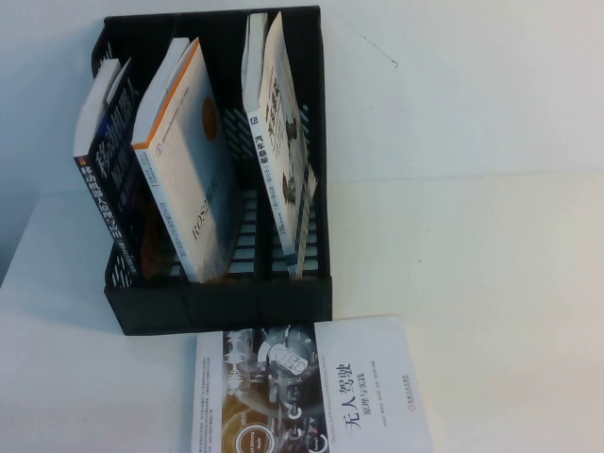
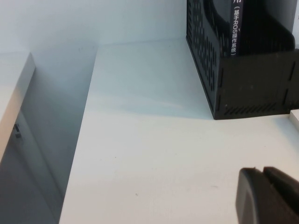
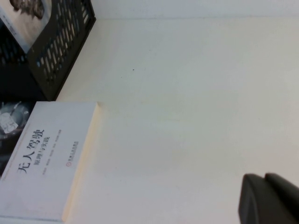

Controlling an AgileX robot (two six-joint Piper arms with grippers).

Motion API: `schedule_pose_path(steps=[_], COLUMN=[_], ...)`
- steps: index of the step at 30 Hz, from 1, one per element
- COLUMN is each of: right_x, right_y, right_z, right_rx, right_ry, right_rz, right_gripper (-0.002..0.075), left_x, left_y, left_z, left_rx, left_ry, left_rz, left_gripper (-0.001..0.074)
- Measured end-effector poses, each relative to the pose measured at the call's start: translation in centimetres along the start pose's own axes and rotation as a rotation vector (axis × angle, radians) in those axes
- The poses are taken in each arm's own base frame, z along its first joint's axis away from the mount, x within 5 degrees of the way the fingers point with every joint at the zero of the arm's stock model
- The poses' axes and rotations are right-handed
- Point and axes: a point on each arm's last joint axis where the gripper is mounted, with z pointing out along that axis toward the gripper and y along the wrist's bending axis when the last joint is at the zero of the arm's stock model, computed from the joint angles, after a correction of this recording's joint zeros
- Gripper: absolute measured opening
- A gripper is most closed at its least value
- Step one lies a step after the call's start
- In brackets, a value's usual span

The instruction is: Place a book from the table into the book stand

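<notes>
Left gripper [image 2: 264, 175]: the two dark fingers [image 2: 250, 196] lie together with only a thin seam between them, nothing held. It hangs well above the bare surface [image 1: 491, 283], off the left front corner of the stand [image 1: 217, 302], well apart from it.

Right gripper [image 3: 265, 178]: same posture, fingers [image 3: 252, 200] drawn narrow and empty. It is well above the surface, to the right of the flat book [image 1: 311, 396], not touching it. Neither gripper shows in the high view, so both sit back on the robot's side. Judgement: parked, out of the way of the stand.

The book [image 1: 281, 123] is in the right compartment of the stand, on its lower edge, leaning. The divider and the right wall keep it from falling flat; the front lip stops its foot sliding out.

- Middle compartment: cream book [image 1: 193, 160], tilted left.
- Left compartment: dark book [image 1: 104, 170], leaning the same way.

The flat book lies cover up just in front of the stand, touching or nearly touching the front wall; I cannot tell which.

Judgement: with the book in its slot and both grippers empty, the placing looks done. Risk: the lean is loose, so a knock to the stand could shift it.
</notes>
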Motion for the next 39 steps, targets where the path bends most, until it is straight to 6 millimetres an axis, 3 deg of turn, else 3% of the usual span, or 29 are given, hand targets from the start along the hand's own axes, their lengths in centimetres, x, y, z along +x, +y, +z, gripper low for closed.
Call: schedule_pose_path(steps=[6,11,17,26,39], right_x=[-0.1,0.1,2.5,8.6,8.9], right_y=[-0.2,-0.3,-0.5,-1.2,-1.1], right_z=[-0.2,-0.6,0.5,4.2,4.3], right_rx=[0.031,0.062,0.098,0.101,0.092], right_ry=[-0.026,-0.166,-0.347,-0.228,-0.202], right_rz=[-0.008,-0.126,-0.089,0.005,0.031], right_gripper=[0.0008,0.0008,0.0008,0.0008,0.0008], left_x=[0.0,0.0,0.0,0.0,0.0], left_y=[0.0,0.0,0.0,0.0,0.0], left_z=[0.0,0.0,0.0,0.0,0.0], left_rx=[0.000,0.000,0.000,0.000,-0.001], left_ry=[0.000,0.000,0.000,0.000,0.000], left_rz=[0.000,0.000,0.000,0.001,0.002], left_gripper=[-0.0003,-0.0003,-0.0003,-0.0003,-0.0003])
